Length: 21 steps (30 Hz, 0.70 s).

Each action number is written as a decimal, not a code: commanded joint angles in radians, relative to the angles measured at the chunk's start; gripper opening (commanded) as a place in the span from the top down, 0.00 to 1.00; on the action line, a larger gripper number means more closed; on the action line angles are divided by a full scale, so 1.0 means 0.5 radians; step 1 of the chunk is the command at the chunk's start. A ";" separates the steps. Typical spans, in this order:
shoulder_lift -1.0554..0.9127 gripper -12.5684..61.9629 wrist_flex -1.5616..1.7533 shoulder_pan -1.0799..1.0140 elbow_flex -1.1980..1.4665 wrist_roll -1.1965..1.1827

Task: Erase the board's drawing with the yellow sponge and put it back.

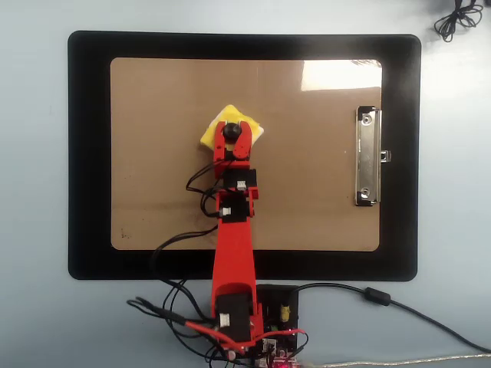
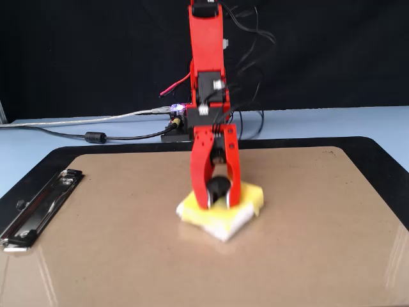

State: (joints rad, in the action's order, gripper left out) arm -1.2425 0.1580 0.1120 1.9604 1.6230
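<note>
The yellow sponge (image 1: 210, 133) (image 2: 252, 194) lies flat on the brown board (image 1: 153, 153) (image 2: 96, 243), a little left of the board's middle in the overhead view. My red gripper (image 1: 230, 132) (image 2: 219, 191) reaches down onto it, its two jaws shut around the black knob at the sponge's centre. The sponge's white underlayer shows at its near edge in the fixed view. No drawing shows on the board: the spot under the sponge is hidden. The silver clip (image 1: 368, 157) (image 2: 38, 204) sits at the board's right end in the overhead view.
The board rests on a larger black mat (image 1: 88, 153) (image 2: 38, 163). The arm's base and controller (image 1: 276, 314) (image 2: 176, 125) with several cables stand just off the mat's edge. A coiled black cable (image 1: 456, 19) lies at the overhead view's top right corner.
</note>
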 commanded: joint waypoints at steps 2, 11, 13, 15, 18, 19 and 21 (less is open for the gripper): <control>0.067 0.94 -0.015 0.025 -0.089 0.040; -0.939 0.94 -1.175 0.417 -0.055 0.325; -1.043 0.94 -1.325 0.678 -0.129 0.552; -1.040 0.94 -1.390 0.948 -0.209 0.663; -0.973 0.94 -1.378 1.255 -0.230 0.687; -0.948 0.94 -1.374 1.325 -0.236 0.690; -0.908 0.94 -1.371 1.491 -0.270 0.721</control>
State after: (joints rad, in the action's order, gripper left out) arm -1.6828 -0.5369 0.8161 1.8945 1.9420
